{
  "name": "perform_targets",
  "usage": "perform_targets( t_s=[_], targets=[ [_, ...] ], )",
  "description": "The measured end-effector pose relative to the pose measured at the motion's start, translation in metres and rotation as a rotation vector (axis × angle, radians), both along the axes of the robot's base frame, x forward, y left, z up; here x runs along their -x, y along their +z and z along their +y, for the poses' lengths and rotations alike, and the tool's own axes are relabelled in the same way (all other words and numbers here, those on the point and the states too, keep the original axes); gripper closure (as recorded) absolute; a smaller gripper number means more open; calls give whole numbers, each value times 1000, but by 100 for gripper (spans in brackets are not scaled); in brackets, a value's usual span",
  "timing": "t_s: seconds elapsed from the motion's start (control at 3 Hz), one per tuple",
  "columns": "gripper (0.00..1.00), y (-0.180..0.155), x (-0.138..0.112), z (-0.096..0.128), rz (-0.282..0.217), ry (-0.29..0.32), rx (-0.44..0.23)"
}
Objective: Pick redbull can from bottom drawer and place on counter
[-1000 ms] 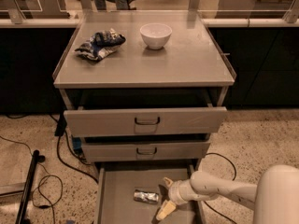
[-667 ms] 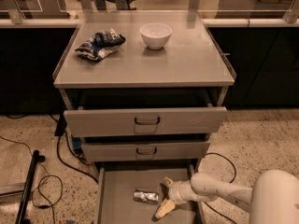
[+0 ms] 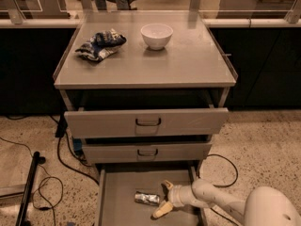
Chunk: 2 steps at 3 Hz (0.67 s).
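Looking into the bottom drawer [image 3: 116, 194], the redbull can [image 3: 147, 198] lies on its side, long axis left-right, just left of the end effector [image 3: 163, 199], which is spread wide and empty.

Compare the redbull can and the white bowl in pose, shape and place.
The redbull can lies on its side in the open bottom drawer; the white bowl stands upright on the counter. The can is a slim shiny cylinder, the bowl wide and white. The open gripper sits at the can's right end, far from the bowl. Both rest on grey surfaces.
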<state>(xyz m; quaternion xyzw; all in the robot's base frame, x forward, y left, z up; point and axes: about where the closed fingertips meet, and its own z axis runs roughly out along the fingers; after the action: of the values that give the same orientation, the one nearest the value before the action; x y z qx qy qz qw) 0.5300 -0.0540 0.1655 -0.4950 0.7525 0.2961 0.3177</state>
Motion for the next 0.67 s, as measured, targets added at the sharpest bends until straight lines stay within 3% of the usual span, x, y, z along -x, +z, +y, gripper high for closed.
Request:
perform_targets(
  t_s=[0.67],
  targets=[
    [0,-53,-6,18,59,15,-3]
  ],
)
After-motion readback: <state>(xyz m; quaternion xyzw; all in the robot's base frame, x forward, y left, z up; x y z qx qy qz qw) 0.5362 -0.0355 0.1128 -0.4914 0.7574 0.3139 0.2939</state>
